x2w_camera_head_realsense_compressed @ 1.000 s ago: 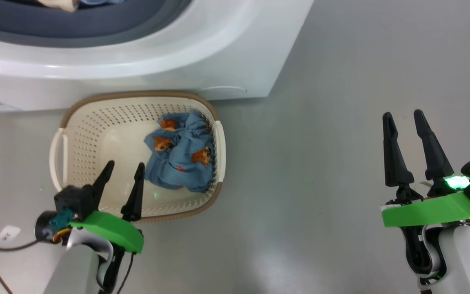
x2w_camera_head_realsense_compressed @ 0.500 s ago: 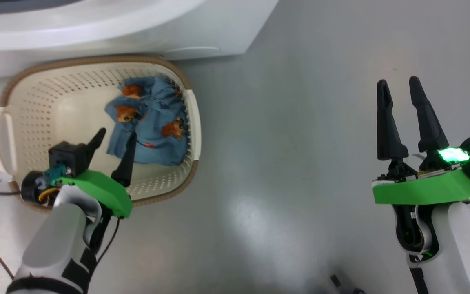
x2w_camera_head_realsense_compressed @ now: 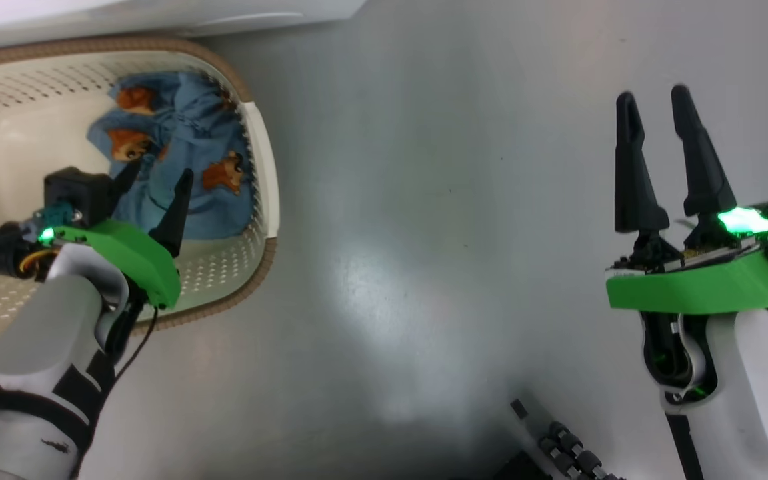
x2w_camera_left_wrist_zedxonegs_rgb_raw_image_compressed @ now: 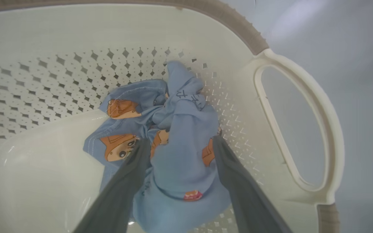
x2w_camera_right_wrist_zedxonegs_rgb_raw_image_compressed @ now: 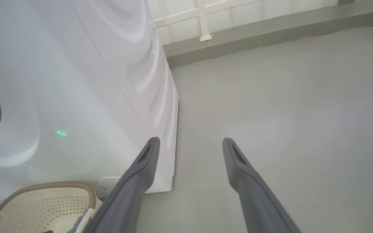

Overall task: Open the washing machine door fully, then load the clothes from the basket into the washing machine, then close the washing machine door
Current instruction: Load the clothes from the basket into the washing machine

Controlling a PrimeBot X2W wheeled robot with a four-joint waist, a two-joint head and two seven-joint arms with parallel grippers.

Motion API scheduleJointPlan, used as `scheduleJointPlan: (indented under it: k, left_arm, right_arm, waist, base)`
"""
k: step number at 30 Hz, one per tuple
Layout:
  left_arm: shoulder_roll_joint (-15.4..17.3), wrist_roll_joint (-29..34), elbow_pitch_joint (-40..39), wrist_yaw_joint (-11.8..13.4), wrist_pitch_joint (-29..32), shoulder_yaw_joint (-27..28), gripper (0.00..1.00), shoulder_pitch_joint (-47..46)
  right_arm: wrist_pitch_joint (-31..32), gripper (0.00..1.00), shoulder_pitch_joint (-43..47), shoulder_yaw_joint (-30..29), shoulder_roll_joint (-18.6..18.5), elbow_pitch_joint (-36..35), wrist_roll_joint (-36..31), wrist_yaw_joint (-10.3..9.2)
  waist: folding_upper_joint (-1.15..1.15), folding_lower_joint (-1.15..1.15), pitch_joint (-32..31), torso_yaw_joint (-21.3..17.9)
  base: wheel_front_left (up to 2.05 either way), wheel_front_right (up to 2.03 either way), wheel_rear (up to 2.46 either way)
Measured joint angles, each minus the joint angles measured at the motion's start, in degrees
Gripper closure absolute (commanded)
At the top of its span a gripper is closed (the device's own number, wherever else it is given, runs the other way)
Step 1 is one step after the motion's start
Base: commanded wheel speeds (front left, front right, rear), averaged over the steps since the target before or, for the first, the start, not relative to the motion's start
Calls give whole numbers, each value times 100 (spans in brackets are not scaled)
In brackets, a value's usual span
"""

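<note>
1. Left wrist view tells you the most: your left gripper (x2w_camera_left_wrist_zedxonegs_rgb_raw_image_compressed: 180, 142) is spread wide, with one finger on each side of a hump of the clothes (x2w_camera_left_wrist_zedxonegs_rgb_raw_image_compressed: 170, 152).
2. The clothes lie in one bunch at the end of the basket (x2w_camera_left_wrist_zedxonegs_rgb_raw_image_compressed: 235, 26) by its handle, leaning on the wall with the little holes.
3. The step now looks like grabbing that bunch. Push the fingers down a bit deeper before you squeeze, so you catch a fat fold and not a thin edge.
4. Squeeze slowly, then lift straight up. Loose ends may hang down and drag on the rim, so go high enough to clear it.
5. Keep the tips out of the holes. The basket looks light and could come up too.
6. Your right gripper (x2w_camera_head_realsense_compressed: 653, 97) is spread too and holds nothing. It hangs over the bare floor (x2w_camera_head_realsense_compressed: 424, 233), well apart from the basket.
7. The washing machine (x2w_camera_right_wrist_zedxonegs_rgb_raw_image_compressed: 76, 97) stands just behind the basket, so the carry should be short.
</note>
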Motion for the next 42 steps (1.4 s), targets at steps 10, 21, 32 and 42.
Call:
scheduleJointPlan:
  k: [10, 21, 32, 42]
  left_arm:
    - [328, -737, 2, 0, 102, -1056, 0, -501]
    - [636, -1708, -37, 0, 271, -1993, 14, -870]
    - [617, -2463, -83, 0, 79, -2509, 100, -934]
    - [553, -2784, -266, 0, -18, -2071, 100, -690]
  right_arm:
    - [0, 0, -317, 125, 11, -179, 10, 1]
    - [0, 0, -353, 265, 15, -309, 10, 0]
    - [0, 0, -351, 167, 18, -310, -40, 1]
    - [0, 0, -319, 85, 19, -168, -155, 1]
  waist:
    - [0, 0, 463, -195]
    - [0, 0, 651, -405]
    - [0, 0, 494, -355]
    - [0, 0, 20, -143]
  base:
    - [0, 0, 0]
    - [0, 0, 0]
    - [0, 0, 0]
    - [0, 0, 0]
